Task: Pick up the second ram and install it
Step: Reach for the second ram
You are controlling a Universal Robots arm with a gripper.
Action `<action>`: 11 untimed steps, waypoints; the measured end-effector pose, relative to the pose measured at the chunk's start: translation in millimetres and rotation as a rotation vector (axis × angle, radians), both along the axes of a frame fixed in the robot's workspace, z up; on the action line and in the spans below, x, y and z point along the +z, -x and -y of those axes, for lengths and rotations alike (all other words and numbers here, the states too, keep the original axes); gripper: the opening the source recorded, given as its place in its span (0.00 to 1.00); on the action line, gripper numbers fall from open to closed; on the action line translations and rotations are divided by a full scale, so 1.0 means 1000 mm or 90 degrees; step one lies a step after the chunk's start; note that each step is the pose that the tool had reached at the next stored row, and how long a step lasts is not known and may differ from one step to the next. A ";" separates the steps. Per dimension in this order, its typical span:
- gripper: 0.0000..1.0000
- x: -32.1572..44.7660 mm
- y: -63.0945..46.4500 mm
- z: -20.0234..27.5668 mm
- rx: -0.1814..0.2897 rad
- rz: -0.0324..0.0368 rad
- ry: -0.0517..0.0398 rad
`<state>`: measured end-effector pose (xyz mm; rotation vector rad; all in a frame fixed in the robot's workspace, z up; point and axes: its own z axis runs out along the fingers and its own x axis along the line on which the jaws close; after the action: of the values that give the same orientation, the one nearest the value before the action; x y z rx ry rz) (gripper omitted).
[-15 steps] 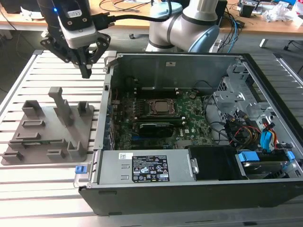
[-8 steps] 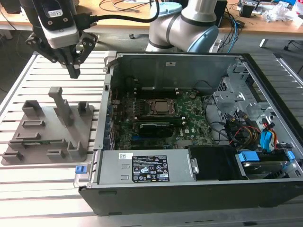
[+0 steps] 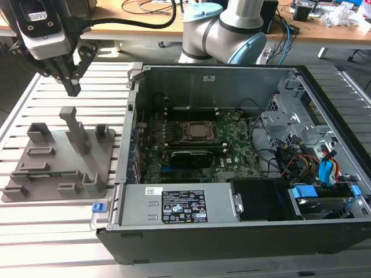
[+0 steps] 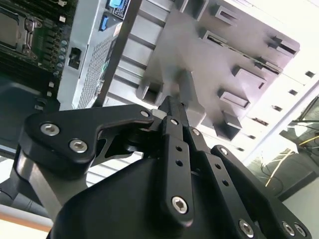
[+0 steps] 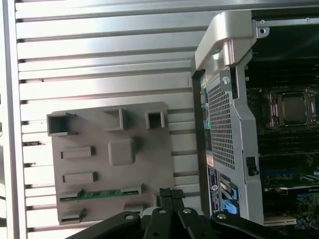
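Lying low in a slot of the grey holder tray (image 3: 98, 157), the second ram (image 3: 46, 172) is partly hidden by its walls; your tool (image 3: 73, 88) hovers above, fingers pressed together, empty; bare tabletop (image 3: 52, 229) around, computer case (image 3: 174, 230) at the exterior view's right.

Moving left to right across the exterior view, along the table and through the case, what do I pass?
Grey holder tray → case's silver side wall → processor → black cover → blue drive handle.
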<state>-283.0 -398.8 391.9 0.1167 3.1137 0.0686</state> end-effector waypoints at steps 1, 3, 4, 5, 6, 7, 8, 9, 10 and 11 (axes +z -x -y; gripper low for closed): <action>0.11 -0.0001 0.004 0.0000 0.000 0.0000 0.0000; 0.11 -0.0003 0.015 0.0000 0.000 0.0000 0.0000; 0.11 -0.0004 0.019 0.0000 0.000 0.0000 0.0000; 0.11 -0.0005 0.023 0.0000 0.000 0.0000 0.0000; 0.11 -0.0006 0.025 0.0000 0.000 0.0000 0.0000; 0.11 -0.0007 0.028 0.0000 0.000 0.0001 0.0000; 0.11 -0.0007 0.030 0.0000 0.000 0.0000 0.0000; 0.11 -0.0008 0.033 0.0000 0.000 0.0000 0.0000; 0.11 -0.0009 0.038 0.0000 0.000 0.0000 0.0000; 0.11 -0.0011 0.044 0.0000 0.000 0.0000 0.0000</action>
<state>-326.6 -398.8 390.8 0.1167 3.1137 0.0685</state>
